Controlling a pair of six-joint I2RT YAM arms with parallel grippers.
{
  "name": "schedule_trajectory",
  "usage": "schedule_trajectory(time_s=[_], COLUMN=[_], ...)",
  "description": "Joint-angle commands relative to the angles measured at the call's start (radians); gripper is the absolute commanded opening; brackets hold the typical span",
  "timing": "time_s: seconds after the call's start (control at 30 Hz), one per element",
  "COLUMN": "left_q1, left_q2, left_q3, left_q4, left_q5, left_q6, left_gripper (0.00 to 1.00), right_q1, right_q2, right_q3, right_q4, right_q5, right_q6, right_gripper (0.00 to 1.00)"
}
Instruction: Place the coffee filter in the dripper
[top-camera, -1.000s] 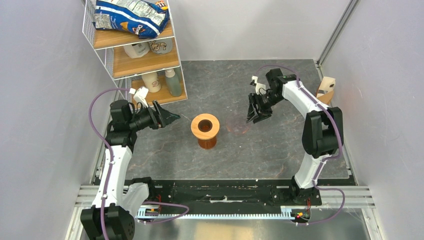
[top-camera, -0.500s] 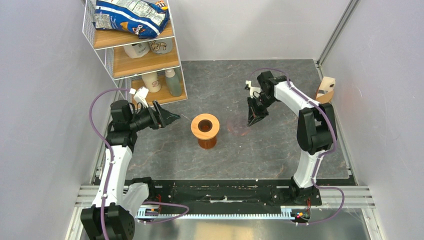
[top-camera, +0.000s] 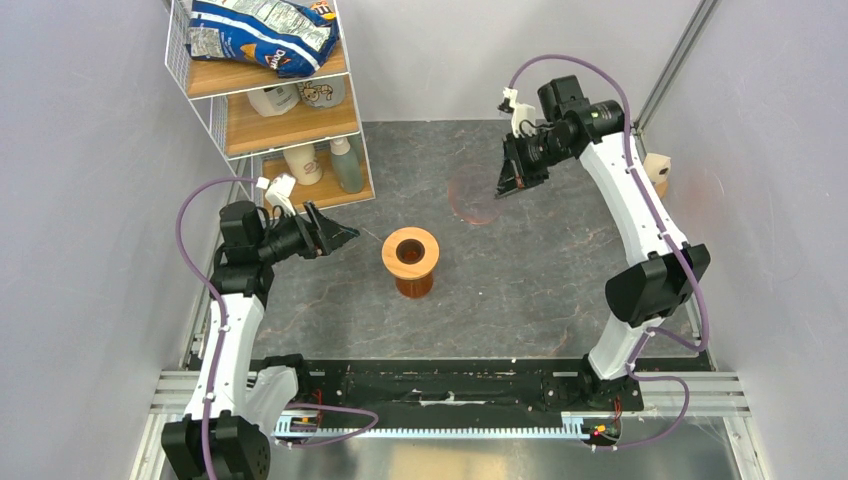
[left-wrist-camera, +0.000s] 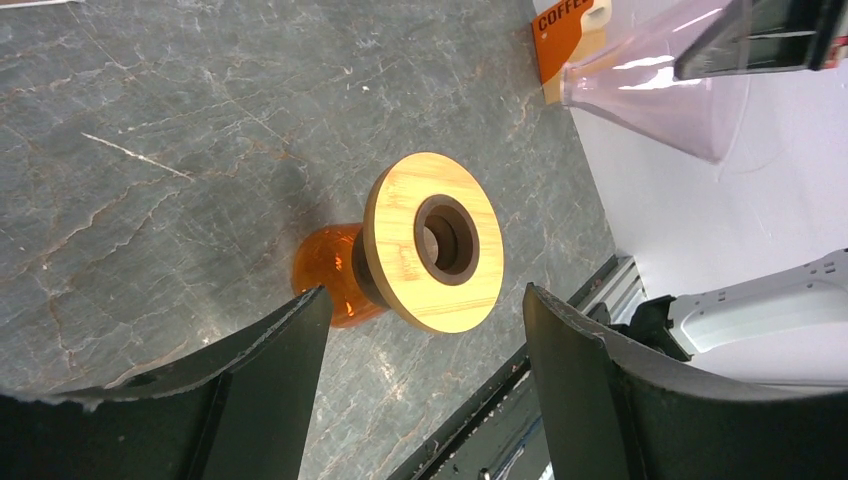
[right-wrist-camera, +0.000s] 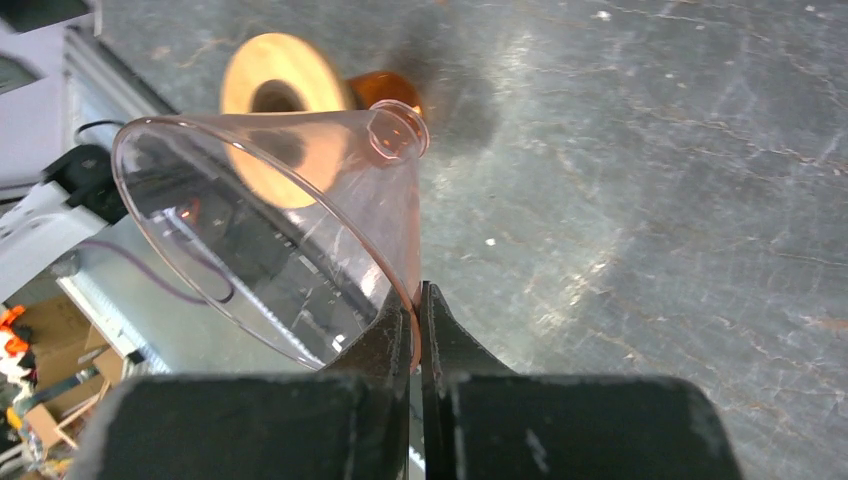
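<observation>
Your right tool (right-wrist-camera: 417, 300) is pinched tight on the wall of the coffee filter (right-wrist-camera: 270, 230), which here is a clear, pink-tinted cone. It holds the cone in the air with its wide mouth facing up, well apart from the dripper (top-camera: 430, 252), beyond it and to its right. The dripper, a light-wood ring, sits on an amber glass vessel (top-camera: 413, 283) on the counter (top-camera: 560, 280). Your left tool (top-camera: 345, 233) hangs just left of the dripper, its fingers spread wide with nothing between them, aimed at the ring.
</observation>
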Motion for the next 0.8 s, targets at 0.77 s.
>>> schedule_trajectory(time_s=[0.77], left_q1=[0.004], left_q2=[-0.054], left_q3=[0.032], left_q4=[0.046], left_q5=[0.03], left_q6=[-0.012], left_gripper=[0.77], right_q1=[0.306], right_q2=[0.176], right_q3=[0.197], right_q4=[-0.047], right_q5=[0.016], right_q6=[0.092], right_gripper=[0.0])
